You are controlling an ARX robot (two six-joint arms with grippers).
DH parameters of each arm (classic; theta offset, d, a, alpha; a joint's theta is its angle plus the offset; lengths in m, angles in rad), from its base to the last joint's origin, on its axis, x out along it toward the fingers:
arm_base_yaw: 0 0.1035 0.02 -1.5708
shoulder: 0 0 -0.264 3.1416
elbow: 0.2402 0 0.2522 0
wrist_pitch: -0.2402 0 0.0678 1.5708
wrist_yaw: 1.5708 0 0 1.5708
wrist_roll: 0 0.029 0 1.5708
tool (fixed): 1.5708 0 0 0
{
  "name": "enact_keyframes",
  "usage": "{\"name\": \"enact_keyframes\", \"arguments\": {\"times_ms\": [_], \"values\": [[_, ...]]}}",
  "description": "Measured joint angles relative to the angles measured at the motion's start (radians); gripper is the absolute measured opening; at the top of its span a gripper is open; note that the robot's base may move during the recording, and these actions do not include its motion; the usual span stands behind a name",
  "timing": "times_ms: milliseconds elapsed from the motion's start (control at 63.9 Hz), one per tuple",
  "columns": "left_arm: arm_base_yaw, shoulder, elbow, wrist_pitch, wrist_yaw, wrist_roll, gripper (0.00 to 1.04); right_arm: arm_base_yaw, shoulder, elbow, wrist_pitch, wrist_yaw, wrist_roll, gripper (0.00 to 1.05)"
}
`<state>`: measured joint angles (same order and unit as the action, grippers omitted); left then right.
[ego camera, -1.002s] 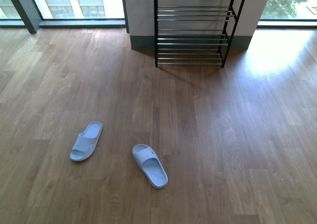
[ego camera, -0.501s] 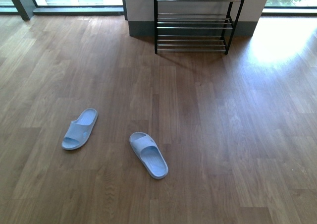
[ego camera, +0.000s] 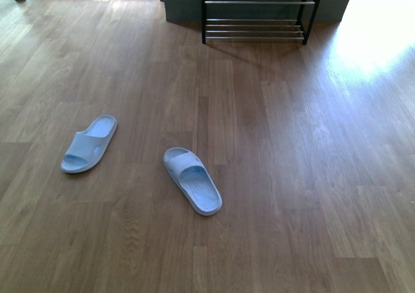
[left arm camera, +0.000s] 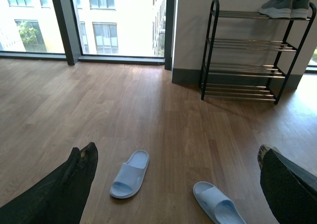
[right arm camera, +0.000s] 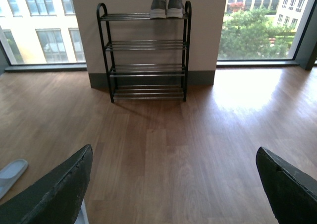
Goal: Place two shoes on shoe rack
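Two slides (left arm camera: 130,174) apart from left end effector (left arm camera: 176,151).

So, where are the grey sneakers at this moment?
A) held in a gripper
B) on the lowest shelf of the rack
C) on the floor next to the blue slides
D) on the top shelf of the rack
D: in the right wrist view the grey sneakers stand side by side on the top shelf of the shoe rack.

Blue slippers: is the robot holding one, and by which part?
Nothing is held. The left tool and right tool are open and empty; the left slide and right slide lie on the floor.
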<state>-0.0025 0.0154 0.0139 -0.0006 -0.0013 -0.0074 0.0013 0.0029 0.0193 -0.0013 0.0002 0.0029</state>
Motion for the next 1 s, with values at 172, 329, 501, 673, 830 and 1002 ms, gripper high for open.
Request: {"name": "enact_keyframes", "arguments": {"times_ms": [172,329,501,673,830,1002], "values": [[0.000,0.000,0.000,0.000,0.000,0.000,0.95,0.000,0.000,0.000,0.000,0.000,0.000,0.96],[0.000,0.000,0.000,0.000,0.000,0.000,0.95,0.000,0.000,0.000,0.000,-0.001,0.000,0.96],[0.000,0.000,0.000,0.000,0.000,0.000,0.95,0.000,0.000,0.000,0.000,0.000,0.000,0.96],[0.000,0.000,0.000,0.000,0.000,0.000,0.95,0.000,0.000,0.000,0.000,0.000,0.000,0.96],[0.000,0.000,0.000,0.000,0.000,0.000,0.95,0.000,0.000,0.000,0.000,0.000,0.000,0.96],[0.000,0.000,0.000,0.000,0.002,0.000,0.95,0.000,0.000,0.000,0.000,0.002,0.000,0.96]]}}
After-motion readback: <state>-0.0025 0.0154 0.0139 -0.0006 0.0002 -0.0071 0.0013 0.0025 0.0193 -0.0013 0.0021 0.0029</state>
